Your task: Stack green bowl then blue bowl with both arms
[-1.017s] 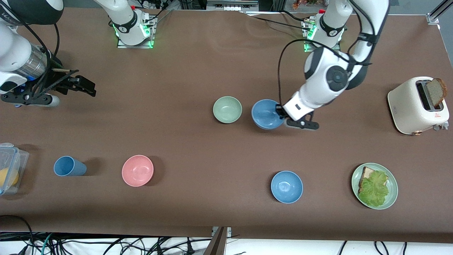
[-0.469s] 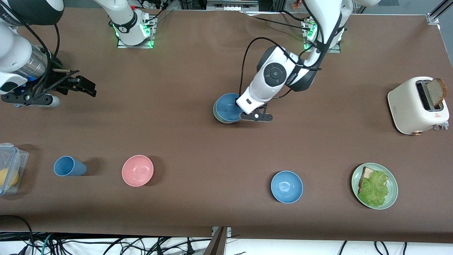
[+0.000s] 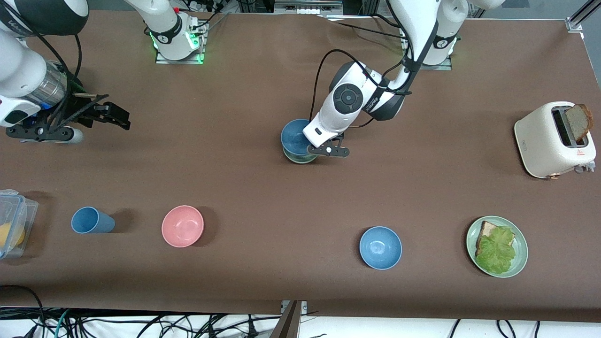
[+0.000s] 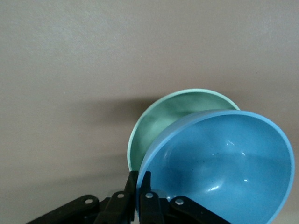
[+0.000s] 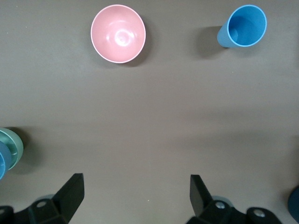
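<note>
L gripper (image 3: 313,146) fingers pinching blue bowl (image 4: 219,163) rim over green bowl (image 4: 161,119), wrist view shows offset, R gripper (image 5: 135,186) fingers spread, waiting.

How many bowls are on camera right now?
4. The blue bowl is in the left pincer, over the green bowl. A pink bowl sits beside the blue cup; a brighter blue bowl beside the green plate.

Four bowls (image 3: 381,248), one cup (image 3: 92,220), one plate (image 3: 520,260), one toaster (image 3: 544,145).
</note>
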Motion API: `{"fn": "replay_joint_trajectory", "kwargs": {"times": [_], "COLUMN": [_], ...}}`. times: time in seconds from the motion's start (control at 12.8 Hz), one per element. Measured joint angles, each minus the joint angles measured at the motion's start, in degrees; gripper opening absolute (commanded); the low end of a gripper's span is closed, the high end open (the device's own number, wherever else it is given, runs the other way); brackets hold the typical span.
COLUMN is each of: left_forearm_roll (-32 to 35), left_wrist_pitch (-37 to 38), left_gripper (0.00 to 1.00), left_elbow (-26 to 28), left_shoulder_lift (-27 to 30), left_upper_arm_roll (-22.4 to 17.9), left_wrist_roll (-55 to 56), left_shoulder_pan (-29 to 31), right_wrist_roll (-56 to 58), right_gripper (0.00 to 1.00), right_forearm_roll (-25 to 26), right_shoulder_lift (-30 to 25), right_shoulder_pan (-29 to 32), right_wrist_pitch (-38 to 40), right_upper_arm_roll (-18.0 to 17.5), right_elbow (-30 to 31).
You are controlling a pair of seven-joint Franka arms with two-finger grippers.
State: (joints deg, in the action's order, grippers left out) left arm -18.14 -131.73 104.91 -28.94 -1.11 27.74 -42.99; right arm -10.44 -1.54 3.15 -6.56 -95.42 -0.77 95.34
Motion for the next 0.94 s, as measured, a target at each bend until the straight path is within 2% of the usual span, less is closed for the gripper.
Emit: {"fn": "replay_joint_trajectory", "kwargs": {"times": [0.08, 0.16, 0.23, 0.31, 0.63, 0.94], "left_forearm_roll": [0.0, 0.0, 0.0, 0.0, 0.0, 0.0], "left_wrist_pitch": [0.0, 0.0, 0.0, 0.0, 0.8, 13.8], "left_gripper": [0.10, 0.38, 0.53, 0.99, 1.00, 1.00], "left_elbow": [0.0, 0.0, -0.1, -0.1, -2.2, -12.9], "left_shoulder_lift": [-0.2, -0.4, -0.5, -0.6, -0.6, 0.1], "left_upper_arm_roll": [0.0, 0.0, -0.1, -0.2, -1.8, -7.5], "left_wrist_roll": [0.0, 0.1, 0.1, 0.2, 0.3, 0.4], "left_shoulder_pan": [-0.3, -0.4, -0.6, -0.7, -0.7, -0.3], "right_wrist_roll": [0.0, 0.0, 0.0, 0.0, 0.0, -0.1], "right_gripper": [1.00, 1.00, 1.00, 1.00, 1.00, 1.00], "right_forearm_roll": [0.0, 0.0, 0.0, 0.0, 0.0, 0.0], "right_shoulder_lift": [0.2, 0.4, 0.5, 0.6, 0.7, 0.7], "right_shoulder_pan": [-0.2, -0.5, -0.8, -1.0, -1.1, -1.1], "right_wrist_pitch": [-0.2, -0.3, -0.4, -0.4, -0.5, -0.6], "right_upper_arm_roll": [0.0, 0.0, 0.0, 0.0, 0.0, 0.0], "right_elbow": [0.0, 0.0, 0.0, 0.0, 0.0, 0.0]}}
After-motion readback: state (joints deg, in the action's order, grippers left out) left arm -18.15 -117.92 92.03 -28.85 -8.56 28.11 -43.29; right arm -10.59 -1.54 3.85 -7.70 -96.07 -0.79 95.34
